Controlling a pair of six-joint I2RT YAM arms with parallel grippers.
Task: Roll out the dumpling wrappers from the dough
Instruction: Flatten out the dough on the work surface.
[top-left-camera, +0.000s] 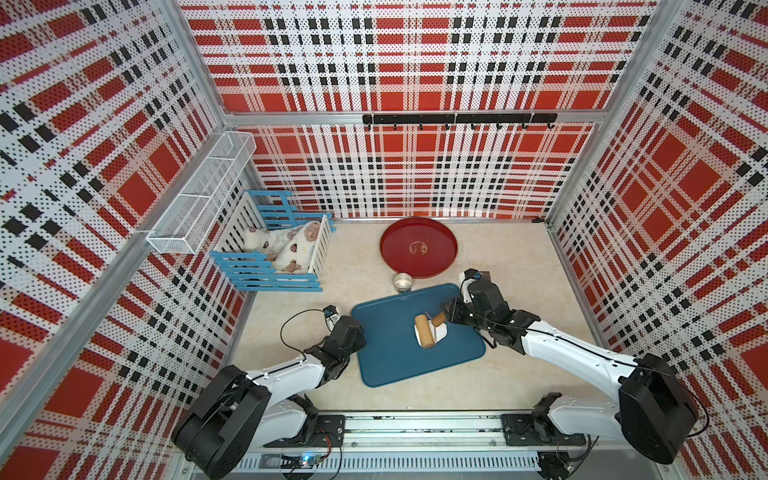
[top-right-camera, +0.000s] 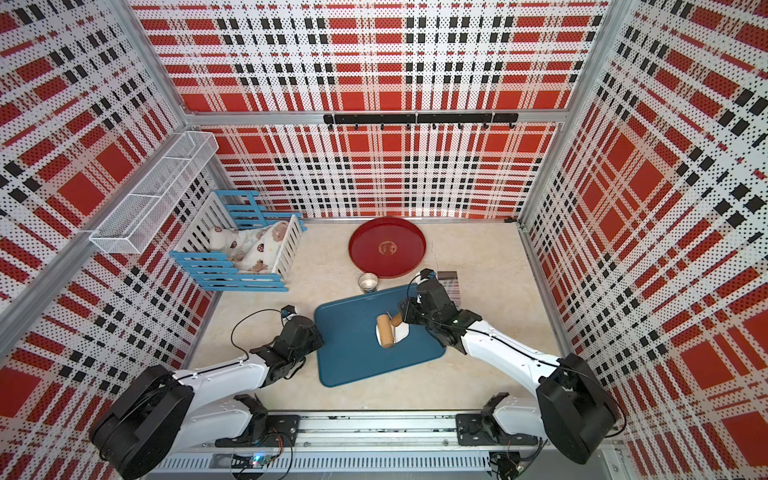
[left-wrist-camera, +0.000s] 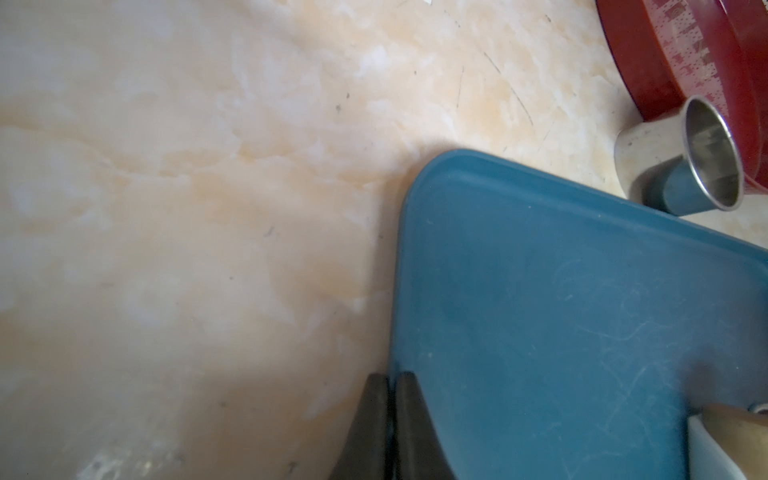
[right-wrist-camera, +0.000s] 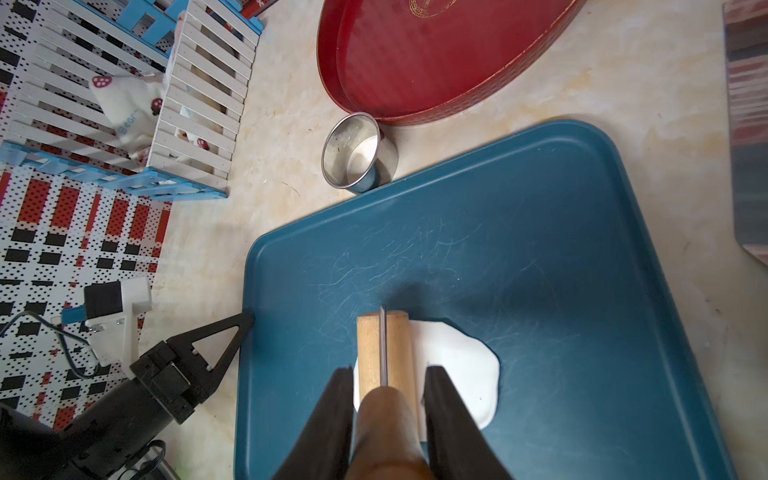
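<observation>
Right gripper (right-wrist-camera: 388, 374) clamped on the handle of the wooden roller (right-wrist-camera: 374, 345); roller lies across the dough (right-wrist-camera: 461, 365), a flattened white sheet mid blue tray (right-wrist-camera: 540, 249); left gripper (left-wrist-camera: 392, 382) fully closed, tips at the tray edge.

Risks: dough may stick and lift with the roller; tray may slide if the left tips slip.

Count: one roller; one dough sheet; one steel cup (right-wrist-camera: 353, 153); one red tray (right-wrist-camera: 436, 62); wrappers, none visible.

My beige marbled tabletop (top-left-camera: 519, 257) carries a blue board (top-left-camera: 386, 353), a metal cup (top-left-camera: 403, 282) just beside its far edge, a red round tray (top-left-camera: 399, 249) beyond, and a slatted crate (top-left-camera: 266, 278) at my left.
</observation>
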